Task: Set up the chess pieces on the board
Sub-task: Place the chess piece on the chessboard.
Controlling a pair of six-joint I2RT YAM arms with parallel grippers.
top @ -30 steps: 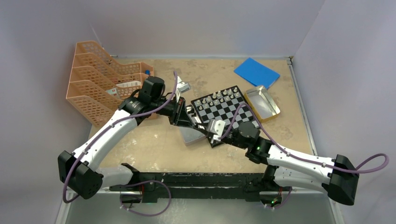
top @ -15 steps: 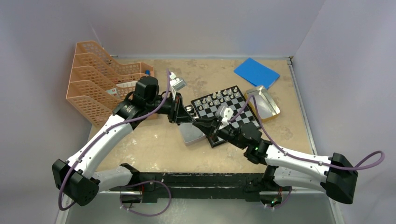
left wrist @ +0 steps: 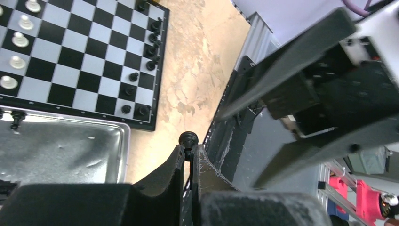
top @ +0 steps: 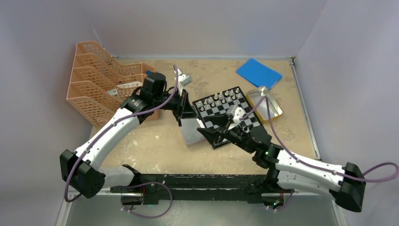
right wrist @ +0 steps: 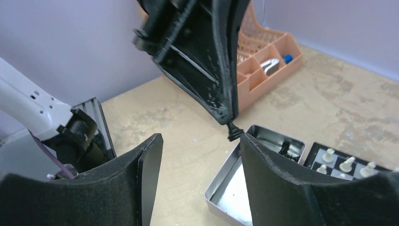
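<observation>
The board (top: pixel 226 113) lies mid-table, with white chess pieces (left wrist: pixel 19 40) along one edge and black ones (left wrist: pixel 150 42) along the opposite edge. My left gripper (top: pixel 183 120) hangs above the silver tin (top: pixel 190 135), shut on a small black chess piece (left wrist: pixel 189 139) that sticks out past its fingertips. My right gripper (right wrist: pixel 200 137) is open wide with nothing between its fingers and faces the left one. In the right wrist view the held piece (right wrist: pixel 232 131) hangs just beside my right gripper's right fingertip. More black pieces (right wrist: pixel 286 149) lie in the tin.
An orange tiered tray (top: pixel 103 89) stands at the back left. A second silver tin (top: pixel 264 103) sits right of the board, and a blue pad (top: pixel 258 73) lies behind it. The table's near rail (left wrist: pixel 235 117) runs below the grippers.
My right gripper has opened from nearly shut and turned beside the left gripper. The left arm shifted slightly and stayed shut.
</observation>
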